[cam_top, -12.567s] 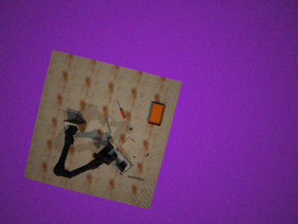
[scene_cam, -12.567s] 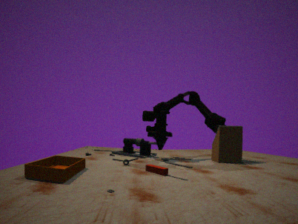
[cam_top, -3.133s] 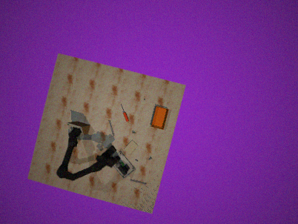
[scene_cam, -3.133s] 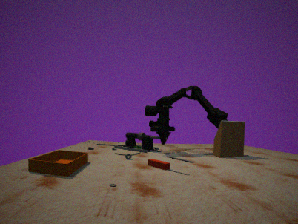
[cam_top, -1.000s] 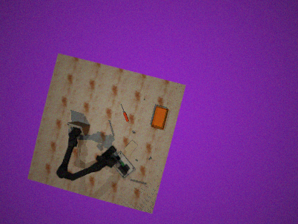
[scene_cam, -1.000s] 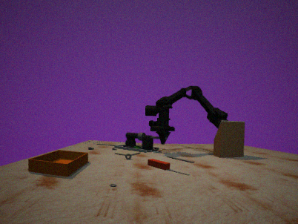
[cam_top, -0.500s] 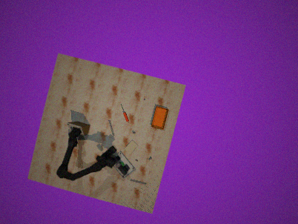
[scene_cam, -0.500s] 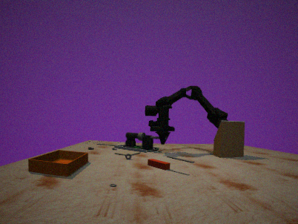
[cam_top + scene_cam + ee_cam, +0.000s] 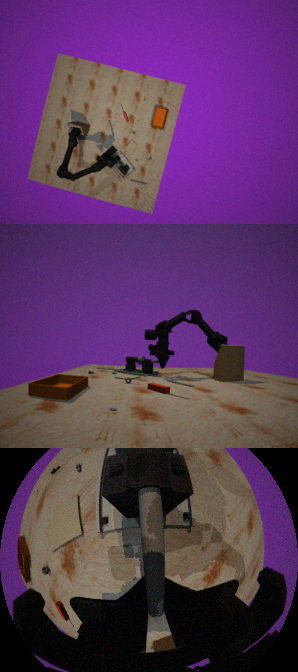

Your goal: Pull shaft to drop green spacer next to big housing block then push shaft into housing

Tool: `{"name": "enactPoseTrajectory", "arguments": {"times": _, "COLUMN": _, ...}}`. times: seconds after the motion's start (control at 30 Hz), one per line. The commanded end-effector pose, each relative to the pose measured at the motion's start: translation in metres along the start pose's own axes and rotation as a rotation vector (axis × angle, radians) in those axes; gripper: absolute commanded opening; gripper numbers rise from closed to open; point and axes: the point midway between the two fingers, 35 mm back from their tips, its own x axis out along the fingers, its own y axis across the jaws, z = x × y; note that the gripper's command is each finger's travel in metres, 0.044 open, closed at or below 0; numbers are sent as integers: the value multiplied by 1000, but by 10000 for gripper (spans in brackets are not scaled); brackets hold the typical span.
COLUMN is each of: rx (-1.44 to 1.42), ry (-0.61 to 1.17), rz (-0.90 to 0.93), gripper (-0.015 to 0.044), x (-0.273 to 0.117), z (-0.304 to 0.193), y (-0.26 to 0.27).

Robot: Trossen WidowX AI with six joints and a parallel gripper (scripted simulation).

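Observation:
The shaft assembly (image 9: 125,168) (image 9: 140,366) stands on a grey baseplate near the table's front right part. In the wrist view the shaft (image 9: 150,520) runs straight away from me into the big dark housing block (image 9: 143,464). My gripper (image 9: 115,158) (image 9: 162,364) (image 9: 151,578) is shut on the shaft's near end, at the side away from the housing. A small green spot (image 9: 121,162) shows on the assembly in the overhead view. I cannot tell the single spacers apart or see whether one lies on the table.
An orange tray (image 9: 159,116) (image 9: 57,386) stands to the right. A red-handled screwdriver (image 9: 125,116) (image 9: 159,387) lies mid-table. A tan block (image 9: 229,363) stands at the arm's base. A thin rod (image 9: 138,182) and small loose parts (image 9: 113,409) lie about.

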Motion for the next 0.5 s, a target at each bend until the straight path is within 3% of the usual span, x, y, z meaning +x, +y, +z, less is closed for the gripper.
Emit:
{"name": "enactPoseTrajectory", "arguments": {"times": 0.0, "rx": 4, "ry": -7, "rz": 2, "gripper": 0, "x": -1, "z": 4, "y": 0}}
{"name": "enactPoseTrajectory", "arguments": {"times": 0.47, "rx": 4, "ry": -7, "rz": 2, "gripper": 0, "x": -1, "z": 6, "y": 0}}
